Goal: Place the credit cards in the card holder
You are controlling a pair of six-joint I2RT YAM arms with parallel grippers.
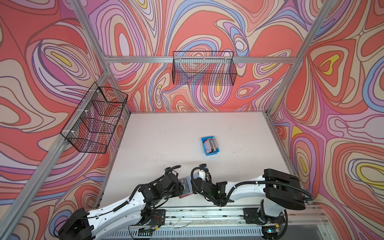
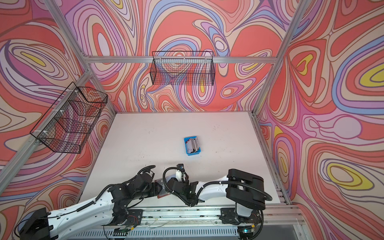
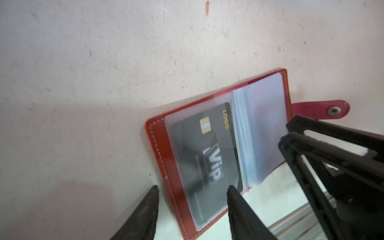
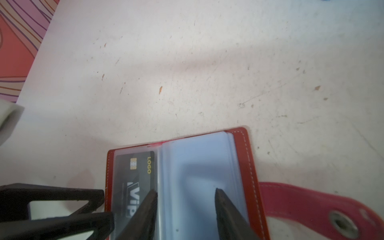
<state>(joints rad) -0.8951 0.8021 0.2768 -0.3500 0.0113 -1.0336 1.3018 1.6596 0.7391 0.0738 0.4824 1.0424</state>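
**Q:** What surface and room are shown?

**A:** A scuffed white table [image 1: 166,135] is enclosed by walls [image 1: 41,62] printed with red, pink and lilac swirls. A black wire basket [image 1: 93,122] is hung on the left wall and a second basket [image 1: 204,68] on the back wall. Right of centre, the credit cards [image 1: 211,144] are kept leaning in a blue tray [image 1: 213,154].

**Q:** Where is the card holder found?

**A:** The card holder [image 3: 160,149] is laid open at the near edge of the table, between the two grippers. A black card [image 3: 207,149] is seen in the sleeve on the left gripper's side. The strap [image 3: 311,109] is spread flat on the table.

**Q:** How are the jaws set?

**A:** The left gripper [image 3: 193,193] is parted about halfway, with one tip beside the red cover and one over the black card; nothing is grasped. The right gripper [image 4: 185,192] is likewise parted above the clear pages [image 4: 197,162], with nothing clasped. Whether the pages are touched cannot be told.
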